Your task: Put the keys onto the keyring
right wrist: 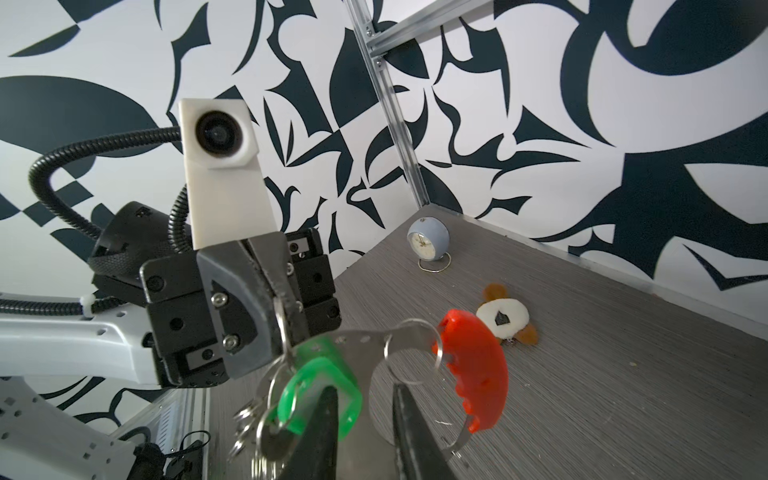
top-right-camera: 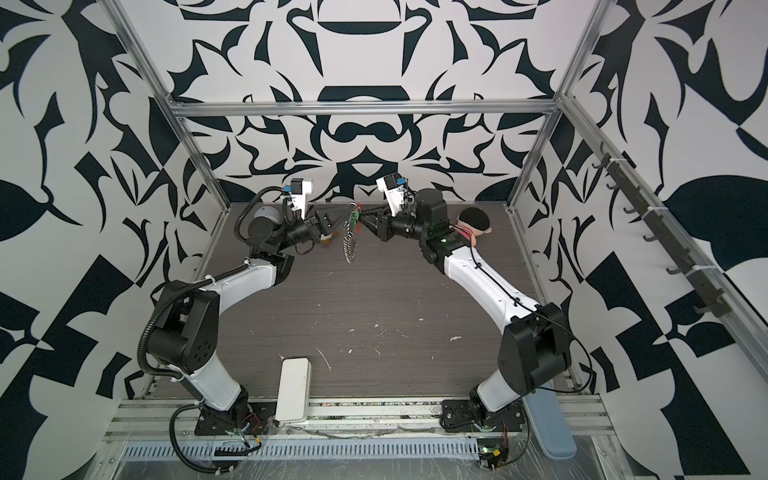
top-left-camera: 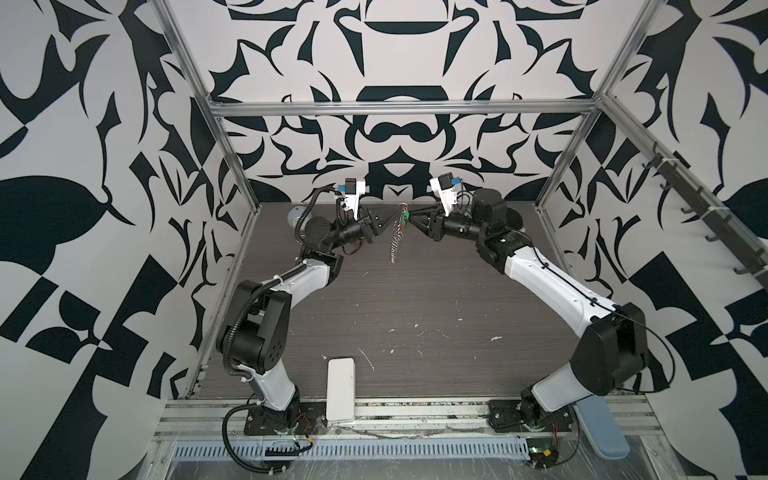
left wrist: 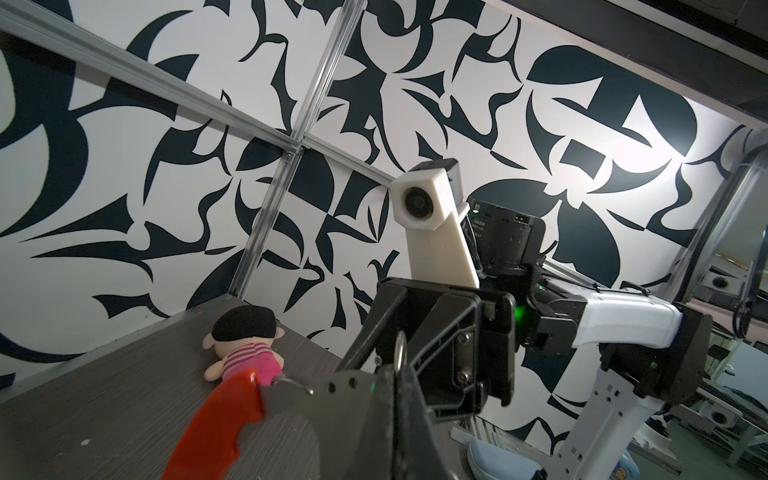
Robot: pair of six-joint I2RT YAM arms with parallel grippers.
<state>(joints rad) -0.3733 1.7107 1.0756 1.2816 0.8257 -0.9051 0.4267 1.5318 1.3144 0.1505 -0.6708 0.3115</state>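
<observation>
The keyring hangs in the air at the back middle. Its chain of silver rings (top-left-camera: 397,245) (top-right-camera: 350,245) dangles below a flat metal piece with a red-orange bar (right wrist: 473,374) (left wrist: 220,419). My left gripper (top-left-camera: 392,224) (left wrist: 401,370) is shut on one silver ring (left wrist: 400,349) at the top of it. A key with a green head (right wrist: 320,386) (top-left-camera: 405,215) hangs among the rings. My right gripper (right wrist: 363,390) (top-left-camera: 412,222) faces the left one with its jaws apart. One finger covers part of the green head, and the flat metal piece lies between the tips.
A doll in pink with black hair (left wrist: 245,345) (top-right-camera: 473,220) lies at the back right. A small blue clock (right wrist: 428,243) stands at the back left, with a white-and-brown plush (right wrist: 505,320) near it. A white box (top-left-camera: 340,388) sits at the front edge.
</observation>
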